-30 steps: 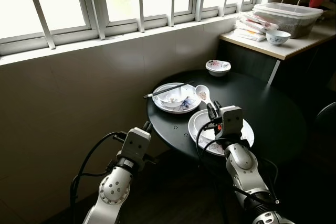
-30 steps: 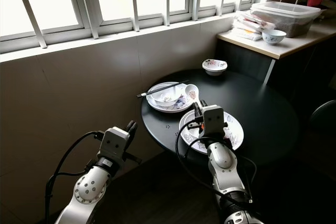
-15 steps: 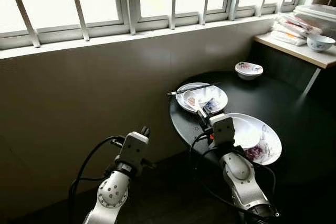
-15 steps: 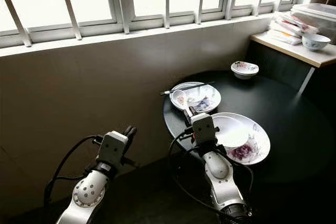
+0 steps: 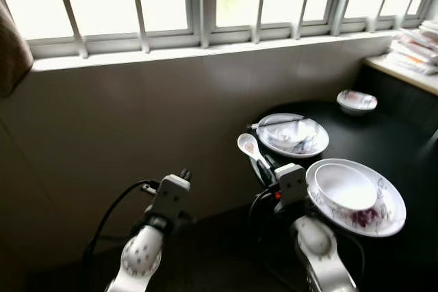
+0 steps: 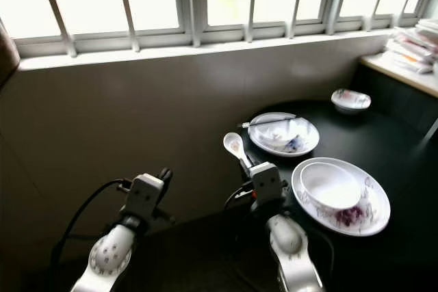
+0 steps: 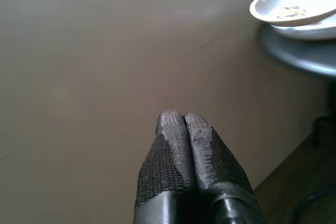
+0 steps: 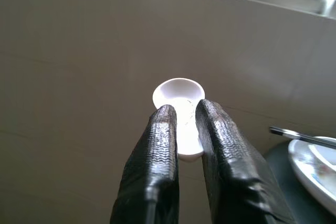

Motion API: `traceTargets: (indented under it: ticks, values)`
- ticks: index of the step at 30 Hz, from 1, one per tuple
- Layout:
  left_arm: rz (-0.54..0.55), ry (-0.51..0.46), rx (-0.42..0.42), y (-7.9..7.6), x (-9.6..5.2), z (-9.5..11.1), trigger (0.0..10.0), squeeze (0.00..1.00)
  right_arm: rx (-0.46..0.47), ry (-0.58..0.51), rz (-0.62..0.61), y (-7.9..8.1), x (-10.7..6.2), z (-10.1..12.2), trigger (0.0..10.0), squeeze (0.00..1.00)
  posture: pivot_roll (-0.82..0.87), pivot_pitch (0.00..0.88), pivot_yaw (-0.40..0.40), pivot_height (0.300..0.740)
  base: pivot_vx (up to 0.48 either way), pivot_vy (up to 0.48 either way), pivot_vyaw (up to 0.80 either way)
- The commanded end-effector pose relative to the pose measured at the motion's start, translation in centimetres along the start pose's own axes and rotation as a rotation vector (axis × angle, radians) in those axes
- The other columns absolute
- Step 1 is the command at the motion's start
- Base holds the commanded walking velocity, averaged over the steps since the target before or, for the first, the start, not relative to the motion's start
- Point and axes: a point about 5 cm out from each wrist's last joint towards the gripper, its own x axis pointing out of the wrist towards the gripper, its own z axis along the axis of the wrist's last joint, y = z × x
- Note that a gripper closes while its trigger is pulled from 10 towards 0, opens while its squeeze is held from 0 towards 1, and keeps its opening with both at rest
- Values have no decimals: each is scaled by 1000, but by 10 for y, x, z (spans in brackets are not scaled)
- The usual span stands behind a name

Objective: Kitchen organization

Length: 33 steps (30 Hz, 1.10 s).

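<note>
A white ceramic spoon (image 5: pixel 248 146) is held by its handle in my right gripper (image 5: pixel 264 164), just off the left edge of the round black table (image 5: pixel 404 148). In the right wrist view the fingers (image 8: pixel 157 145) are shut on the spoon (image 8: pixel 178 94), its bowl pointing at the beige wall. A large flowered plate (image 5: pixel 383 217) with a white bowl (image 5: pixel 345 186) lies right of the gripper. Farther back is a second plate (image 5: pixel 316 145) with a bowl and black chopsticks (image 5: pixel 277 122). My left gripper (image 5: pixel 183 174) hovers shut and empty near the wall, its fingertips (image 7: pixel 182 121) pressed together.
A small patterned bowl (image 5: pixel 356 100) sits at the table's far side. A light countertop (image 5: pixel 404 73) with stacked packets (image 5: pixel 414 42) stands at the right. A beige wall (image 5: pixel 137 121) under barred windows (image 5: pixel 171 5) runs along the back. Dark floor lies below my arms.
The camera has swung left, so the table sits farther right in the picture. My right gripper, still shut on the spoon, has moved from over the near plate to beside the table's left edge.
</note>
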Motion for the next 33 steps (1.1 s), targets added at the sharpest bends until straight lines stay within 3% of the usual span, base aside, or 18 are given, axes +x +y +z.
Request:
traceTargets:
  ticks: [1, 6, 14, 18, 21, 24, 28, 33]
  values:
    - [-15, 36, -5, -7, -5, -7, 10000, 0, -13, 20, 2, -4, -7, -2, 0, 0, 25, 0, -28, 740, 0, 0, 800]
    - [-12, 109, 35, -9, -12, -22, 10000, 0, -60, 85, 57, 5, -24, -16, 0, 0, 25, 0, -29, 740, 0, 0, 800]
    - [-10, 105, 47, -10, -8, -20, 10000, 0, -53, 124, 31, 7, -26, -21, 0, 0, 23, 0, -23, 740, 0, 0, 800]
    - [37, 22, 39, -1, -2, -7, 10000, 0, -65, 83, -13, 0, -17, -13, 0, 0, 25, 0, -21, 740, 0, 0, 800]
    - [105, -59, 13, 11, 4, 9, 10000, 0, -196, -6, -32, -6, -8, 4, 0, 0, 28, 0, -21, 740, 0, 0, 800]
    - [148, -103, 6, 19, 6, 18, 10000, 0, -197, -42, -72, -10, -4, 12, 0, 0, 29, 0, -21, 740, 0, 0, 800]
    - [219, -195, -42, 32, 11, 38, 10000, 0, -303, -147, -25, -5, 5, 32, 0, 0, 34, 0, -23, 740, 0, 0, 800]
    - [222, -261, -37, 38, 18, 54, 10000, 0, -352, -220, 8, 5, 11, 45, 0, 0, 37, 0, -21, 740, 51, 0, 800]
